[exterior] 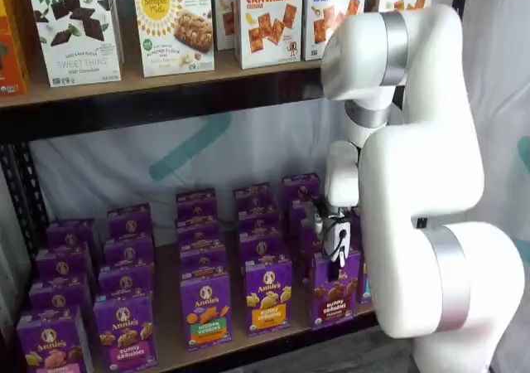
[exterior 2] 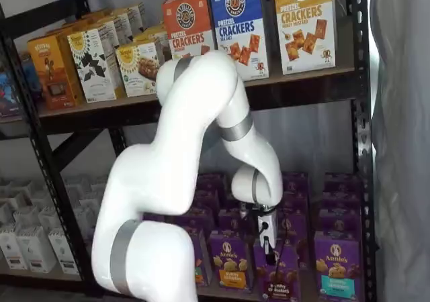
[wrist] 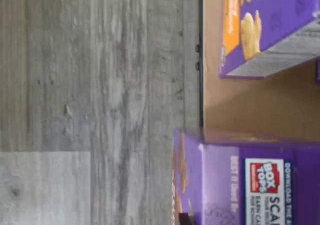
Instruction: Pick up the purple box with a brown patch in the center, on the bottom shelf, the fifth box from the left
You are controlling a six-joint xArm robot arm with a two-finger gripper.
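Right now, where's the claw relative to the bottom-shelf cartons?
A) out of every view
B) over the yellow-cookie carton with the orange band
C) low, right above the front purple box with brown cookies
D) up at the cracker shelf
C: in both shelf views the claw hangs low, just over the top of the purple box with brown cookies at the front of the bottom shelf, well below the cracker boxes.

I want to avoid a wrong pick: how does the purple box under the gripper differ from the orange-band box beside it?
The purple box shows dark brown cookies and a dark bottom band; the orange-band box shows yellow cookies and an orange band. The gripper hangs at the purple box's top; nothing is at the orange-band box. Both are upright purple Annie's cartons in the front row.
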